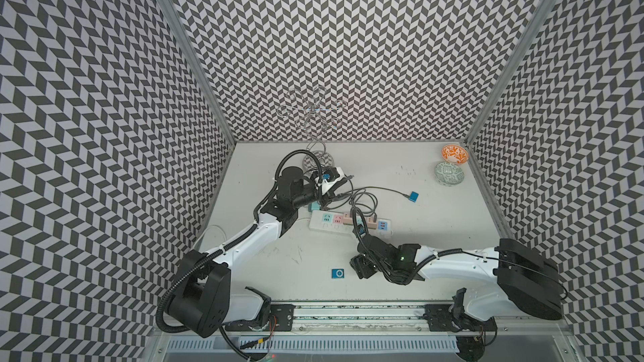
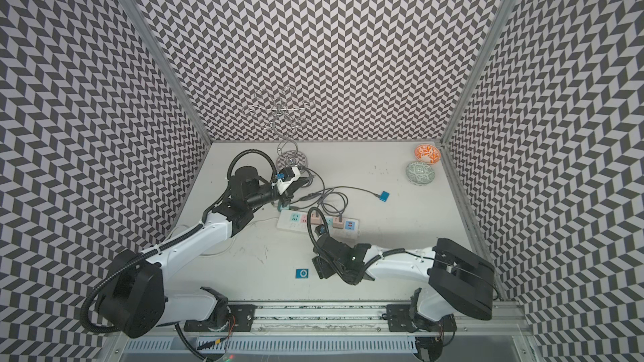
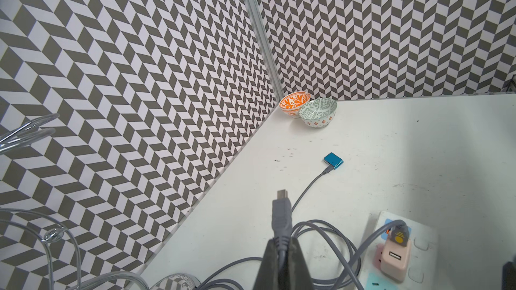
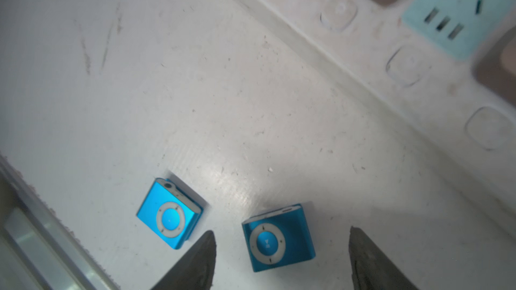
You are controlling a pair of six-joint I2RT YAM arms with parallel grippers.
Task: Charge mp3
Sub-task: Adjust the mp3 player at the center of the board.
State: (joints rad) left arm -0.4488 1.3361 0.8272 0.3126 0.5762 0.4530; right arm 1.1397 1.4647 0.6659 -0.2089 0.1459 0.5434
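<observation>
Wide open, the right gripper (image 4: 282, 231) straddles an mp3 player (image 4: 279, 244)!
It lies low in frame, between the jaws; the left gripper (image 3: 282, 242) pinches the cable plug (image 3: 282, 213).

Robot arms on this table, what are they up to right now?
It looks like a charging job in progress. The left gripper is shut on a grey cable plug, held up near the power strip. The right gripper sits over a blue mp3 player near the front, jaws open on either side and not touching it. A second player lies beside it, and a third player further back already has a cable plugged in.
</observation>
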